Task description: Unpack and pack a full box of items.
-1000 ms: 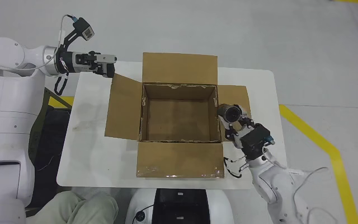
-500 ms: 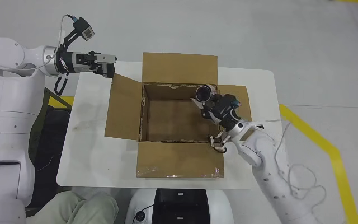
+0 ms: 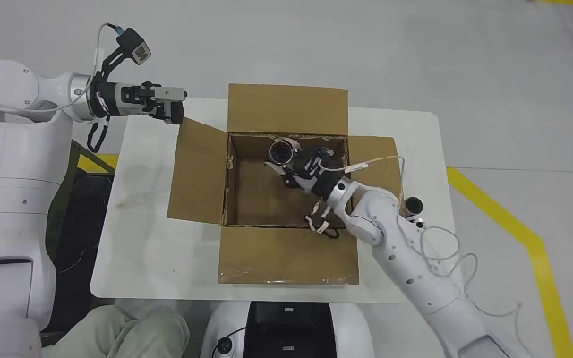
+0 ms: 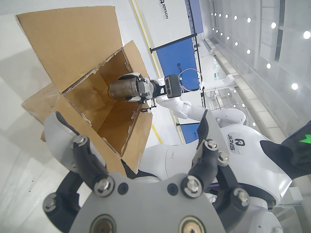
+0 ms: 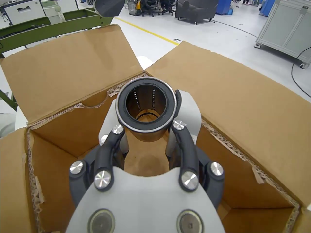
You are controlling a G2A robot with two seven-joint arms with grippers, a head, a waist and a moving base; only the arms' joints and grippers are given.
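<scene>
An open cardboard box [image 3: 242, 240] stands in the middle of the white table, its four flaps spread out and its inside bare. My right gripper [image 5: 148, 112] is shut on a hollow metal cylinder [image 5: 146, 109] with a dark rim, held above the box's far side [image 3: 284, 150]. The left wrist view shows that cylinder [image 4: 121, 89] over the box opening [image 4: 107, 107]. My left gripper [image 3: 176, 109] hangs past the box's left flap, at the table's far left corner. Its fingers [image 4: 65, 134] stand apart with nothing between them.
The white table [image 3: 148, 242] has bare room to the left of the box. A thin cable [image 3: 380, 163] loops off the right arm across the right flap [image 3: 376, 157]. A green frame [image 5: 60, 25] stands beyond the box in the right wrist view.
The right arm has carried the cylinder from the box's right flap leftward to above the box's far side. The left arm has kept still.
</scene>
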